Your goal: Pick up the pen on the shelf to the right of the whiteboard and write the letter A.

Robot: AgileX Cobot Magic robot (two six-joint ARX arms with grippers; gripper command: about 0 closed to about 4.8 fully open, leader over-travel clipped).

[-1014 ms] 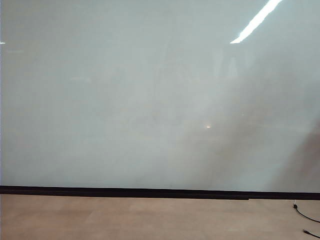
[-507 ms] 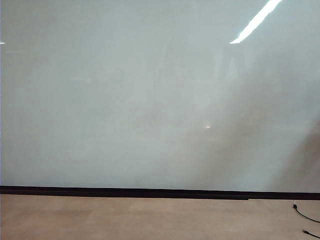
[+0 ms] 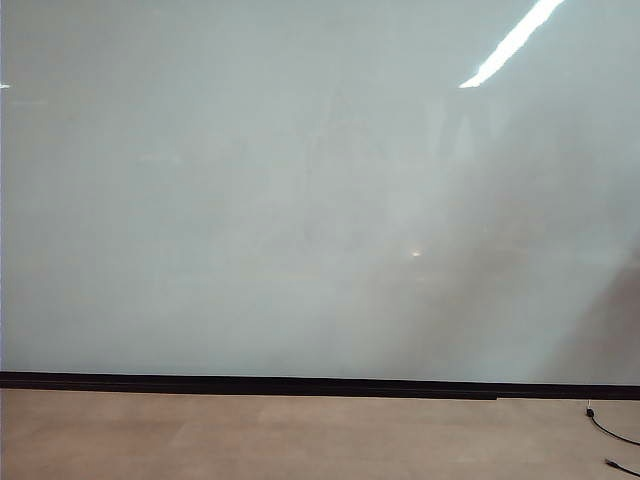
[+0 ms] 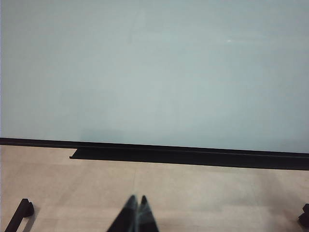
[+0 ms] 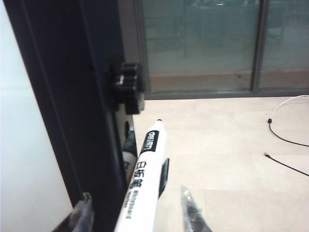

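The glossy pale whiteboard [image 3: 300, 200] fills the wall above a tan tiled floor [image 3: 300, 435], unmarked. The left claw [image 4: 137, 212] hangs clenched, tips together, before it. Beside the board's black frame [image 5: 63, 96], the right claw [image 5: 135, 212] straddles the smooth white pen [image 5: 142, 183]; whether it grips, I cannot tell.

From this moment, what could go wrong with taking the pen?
The right hand has its fingers on both sides of the pen but apart from it, so closing off-centre may push it away. The pen lies close to the black frame of the whiteboard, so a finger may catch on it.
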